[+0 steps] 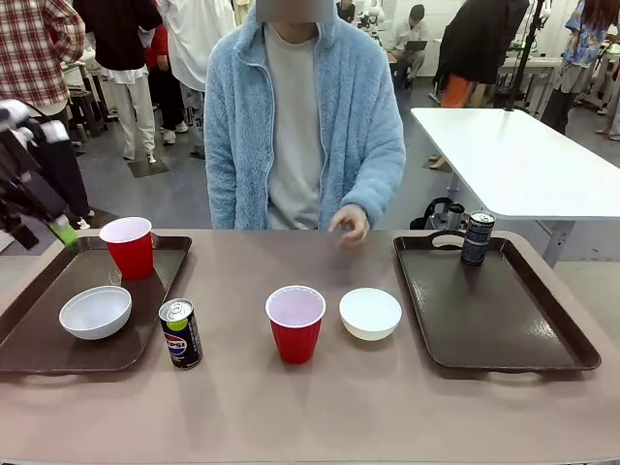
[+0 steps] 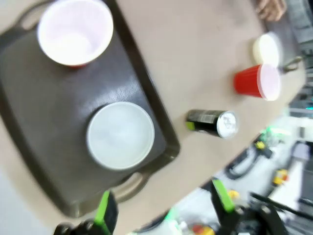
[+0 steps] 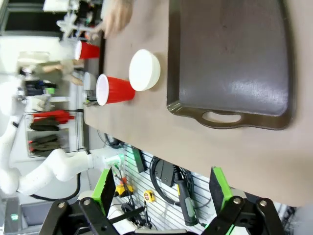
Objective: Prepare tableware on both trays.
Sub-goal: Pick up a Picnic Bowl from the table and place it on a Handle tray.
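The left tray (image 1: 29, 339) holds a red cup (image 1: 129, 247) and a greyish bowl (image 1: 95, 311). A Pepsi can (image 1: 181, 333) stands on the table just right of that tray. Mid-table are a second red cup (image 1: 295, 323) and a white bowl (image 1: 370, 313). The right tray (image 1: 489, 310) carries a dark can (image 1: 477, 238) at its far corner. My left gripper (image 2: 164, 205) hangs open above the left tray's (image 2: 39, 122) near rim, with the bowl (image 2: 120, 135) and cup (image 2: 76, 32) below it. My right gripper (image 3: 161, 188) is open, off the table's near edge by the right tray (image 3: 230, 58).
A person in a pale blue fleece stands at the far side, one hand (image 1: 349, 223) hovering over the table's far edge. My left arm (image 1: 29, 184) comes in at the picture's left edge. A white table (image 1: 523, 155) stands behind at right.
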Motion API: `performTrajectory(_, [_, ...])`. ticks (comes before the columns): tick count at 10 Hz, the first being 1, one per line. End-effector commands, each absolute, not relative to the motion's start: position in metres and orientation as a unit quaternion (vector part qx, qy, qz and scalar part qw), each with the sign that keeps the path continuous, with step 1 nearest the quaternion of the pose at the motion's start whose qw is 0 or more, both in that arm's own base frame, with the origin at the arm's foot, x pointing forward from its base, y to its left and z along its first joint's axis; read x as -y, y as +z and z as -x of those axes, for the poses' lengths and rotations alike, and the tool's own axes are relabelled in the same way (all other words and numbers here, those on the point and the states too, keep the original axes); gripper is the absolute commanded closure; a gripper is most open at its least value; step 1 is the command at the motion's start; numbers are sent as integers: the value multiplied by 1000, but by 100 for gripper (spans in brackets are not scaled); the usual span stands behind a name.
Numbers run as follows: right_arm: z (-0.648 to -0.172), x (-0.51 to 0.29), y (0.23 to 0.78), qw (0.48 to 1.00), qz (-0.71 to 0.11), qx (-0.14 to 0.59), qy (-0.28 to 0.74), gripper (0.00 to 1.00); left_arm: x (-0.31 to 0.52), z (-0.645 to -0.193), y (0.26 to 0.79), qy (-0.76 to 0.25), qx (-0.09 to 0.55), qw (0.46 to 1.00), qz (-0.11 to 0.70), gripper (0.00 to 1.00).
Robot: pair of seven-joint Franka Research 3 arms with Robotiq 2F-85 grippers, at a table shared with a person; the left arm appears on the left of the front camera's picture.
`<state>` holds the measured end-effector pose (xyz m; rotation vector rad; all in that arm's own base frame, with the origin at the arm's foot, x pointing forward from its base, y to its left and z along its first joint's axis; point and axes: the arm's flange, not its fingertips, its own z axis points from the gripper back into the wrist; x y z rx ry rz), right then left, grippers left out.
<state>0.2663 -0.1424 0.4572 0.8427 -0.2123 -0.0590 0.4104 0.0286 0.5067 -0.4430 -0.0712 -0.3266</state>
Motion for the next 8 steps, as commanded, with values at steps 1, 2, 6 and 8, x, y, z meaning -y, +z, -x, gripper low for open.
performTrajectory(1, [-301,98,483,933,-354,65,-32,0,-72,-439,527,-152,-8,932,330,0])
performTrajectory(2, [-312,61,508,944,-326,53,-22,0,-95,-447,530,-145,-15,918,369,0])
performTrajectory(6, [-321,-73,525,975,-219,41,10,0,-180,-461,517,-127,3,867,482,0])
performTrajectory(8, [-325,-105,497,987,-155,35,3,0,-216,-459,500,-108,44,845,521,0])
